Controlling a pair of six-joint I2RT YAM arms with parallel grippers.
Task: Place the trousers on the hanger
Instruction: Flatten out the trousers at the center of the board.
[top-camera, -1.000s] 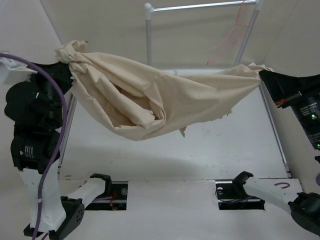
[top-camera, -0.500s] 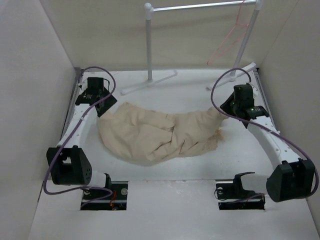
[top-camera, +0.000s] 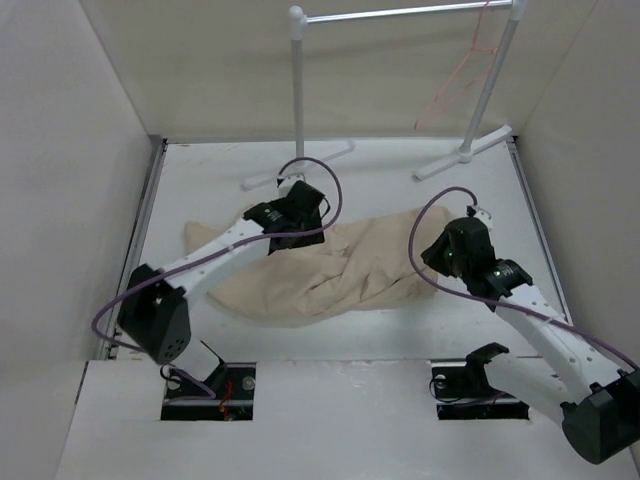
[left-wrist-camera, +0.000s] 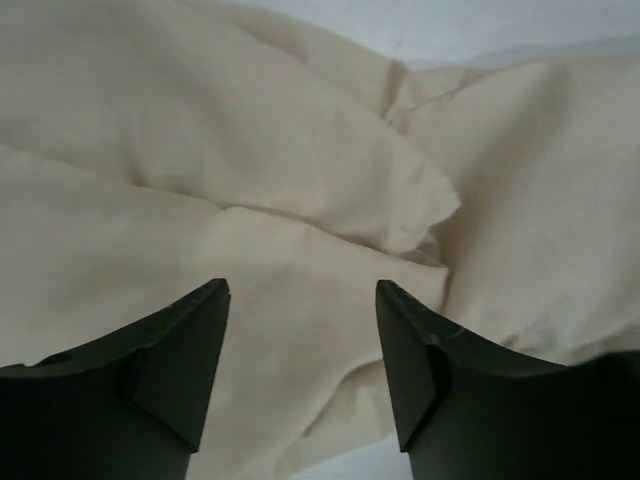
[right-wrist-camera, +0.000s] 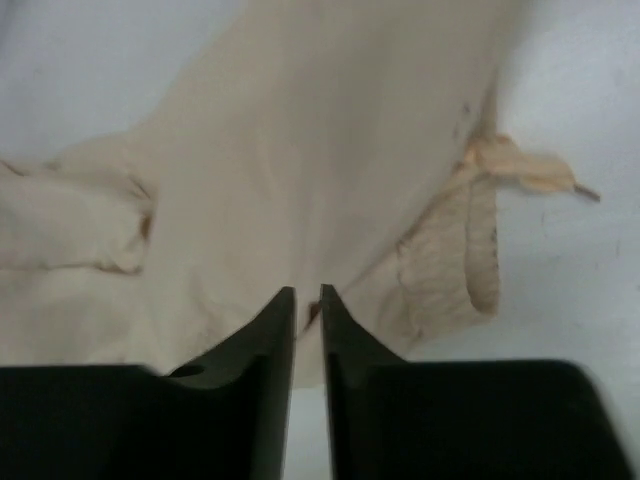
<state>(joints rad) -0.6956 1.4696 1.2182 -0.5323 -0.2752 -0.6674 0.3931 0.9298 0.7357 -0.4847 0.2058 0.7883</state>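
The beige trousers (top-camera: 345, 265) lie in a crumpled heap across the middle of the white table. My left gripper (top-camera: 300, 225) hangs over their upper middle edge; in the left wrist view it (left-wrist-camera: 303, 290) is open and empty, with folds of cloth (left-wrist-camera: 300, 180) just below the jaws. My right gripper (top-camera: 435, 255) is at the right end of the trousers; in the right wrist view it (right-wrist-camera: 308, 292) is closed to a thin slit with its tips above the cloth (right-wrist-camera: 280, 170), next to a frayed hem (right-wrist-camera: 520, 170). The pink wire hanger (top-camera: 455, 85) hangs at the right end of the rack.
The white tubular rack stands at the back, with its left post (top-camera: 297, 90), silver bar (top-camera: 400, 12) and feet on the table. Beige walls close in the left, right and back. Two dark cut-outs (top-camera: 210, 385) sit at the near edge.
The trousers were first stretched in the air between both grippers, then laid on the table. My left gripper has let go and moved right to the middle. My right gripper has moved down and left.
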